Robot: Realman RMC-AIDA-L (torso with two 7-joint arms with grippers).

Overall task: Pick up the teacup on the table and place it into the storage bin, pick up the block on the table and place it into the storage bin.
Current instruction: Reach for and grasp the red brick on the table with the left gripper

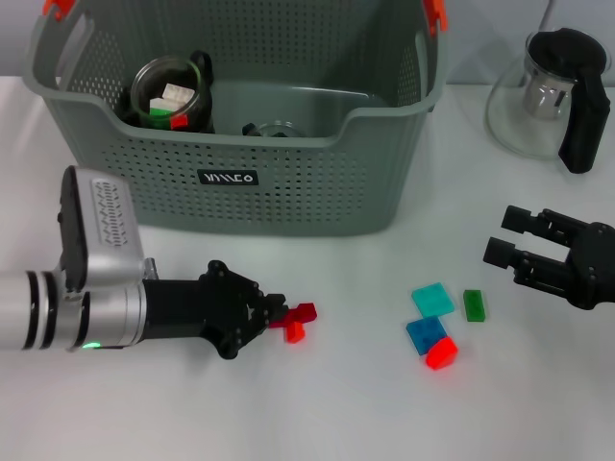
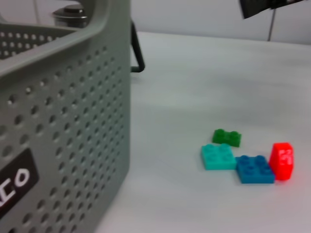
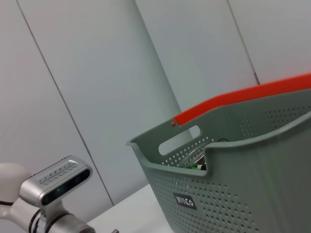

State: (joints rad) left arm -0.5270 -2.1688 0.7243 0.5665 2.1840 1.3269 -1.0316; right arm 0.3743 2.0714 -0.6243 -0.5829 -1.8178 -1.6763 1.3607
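Left gripper (image 1: pixel 277 318), lower left, clamped on red block (image 1: pixel 300 322) on open desk (image 1: pixel 336 403) below storage bin (image 1: pixel 288 182); right gripper (image 1: pixel 502 238), fingers apart, hovers mid-right

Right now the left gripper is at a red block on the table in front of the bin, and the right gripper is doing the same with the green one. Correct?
Partly. In the head view the left gripper is at the red block in front of the bin, but the right gripper hovers apart from the green block, touching nothing.
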